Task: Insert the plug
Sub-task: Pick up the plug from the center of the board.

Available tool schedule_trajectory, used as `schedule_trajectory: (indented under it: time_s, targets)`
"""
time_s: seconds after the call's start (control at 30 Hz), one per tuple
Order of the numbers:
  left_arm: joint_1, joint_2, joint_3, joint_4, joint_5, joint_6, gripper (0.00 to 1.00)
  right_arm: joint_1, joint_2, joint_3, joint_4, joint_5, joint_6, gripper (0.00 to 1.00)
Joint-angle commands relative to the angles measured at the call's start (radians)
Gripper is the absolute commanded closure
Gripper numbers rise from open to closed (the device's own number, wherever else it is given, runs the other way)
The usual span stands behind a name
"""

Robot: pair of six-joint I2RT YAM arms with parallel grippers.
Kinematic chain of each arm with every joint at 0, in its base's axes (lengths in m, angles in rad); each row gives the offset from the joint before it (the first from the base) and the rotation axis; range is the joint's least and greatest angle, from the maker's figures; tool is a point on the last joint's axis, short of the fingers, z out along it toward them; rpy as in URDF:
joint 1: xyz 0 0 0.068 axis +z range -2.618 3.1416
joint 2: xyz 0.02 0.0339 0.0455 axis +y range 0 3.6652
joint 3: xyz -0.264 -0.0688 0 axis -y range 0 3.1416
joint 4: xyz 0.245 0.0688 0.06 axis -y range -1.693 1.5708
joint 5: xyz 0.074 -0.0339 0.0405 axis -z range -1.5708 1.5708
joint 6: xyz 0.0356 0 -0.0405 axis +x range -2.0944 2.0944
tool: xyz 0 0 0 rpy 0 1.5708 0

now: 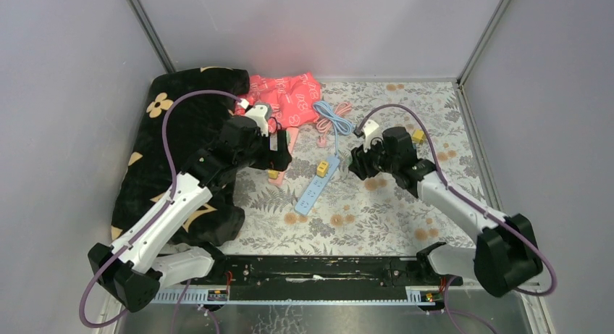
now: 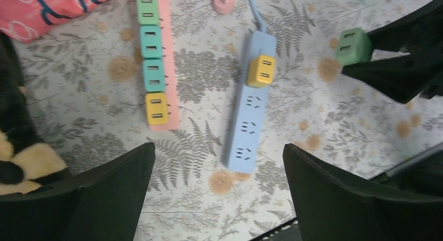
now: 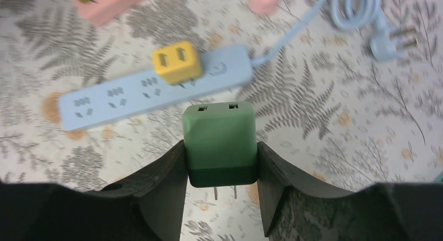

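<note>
Worktop [image 1: 405, 218] under a fern-patterned cloth, task part-way through. Near the middle lies the blue power strip [image 2: 249, 121], flat, with one yellow plug [image 2: 260, 70] seated in it and three sockets free. Beside it, apart, lies the pink power strip [image 2: 156, 68], with every place in view filled. Above both strips hangs the left gripper [image 2: 218, 152], jaws wide apart and holding nothing. To the other side, the right gripper [image 3: 220, 147] is clamped on the green plug [image 3: 220, 134], held off the worktop just beside the blue strip, prongs pointing down and touching nothing. Pickup appears done; insertion is not. Remaining, by judgement: carry the plug over a free blue socket, line up the prongs, press it home.
</note>
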Motion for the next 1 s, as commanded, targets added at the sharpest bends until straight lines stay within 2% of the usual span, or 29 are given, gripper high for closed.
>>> schedule_trajectory:
  time_s: [0.0,0.2,0.37,0.57,0.97]
  targets:
    - [0.006,-0.018,0.007,0.022,0.151,-0.107,0.0,0.091,-0.115,-0.042,0.122,-0.04,0.013,0.62]
    - [0.005,-0.019,-0.038,0.06,0.292,-0.205,0.0,0.206,-0.194,-0.108,0.2,-0.048,0.001,0.62]
    - [0.004,-0.002,-0.094,0.159,0.417,-0.28,0.01,0.281,-0.239,-0.147,0.242,-0.038,-0.023,0.62]
    - [-0.003,0.055,-0.126,0.26,0.526,-0.327,0.04,0.325,-0.246,-0.137,0.252,-0.015,-0.062,0.63]
    - [-0.01,0.16,-0.158,0.413,0.639,-0.351,0.24,0.352,-0.208,-0.134,0.303,-0.009,-0.098,0.62]
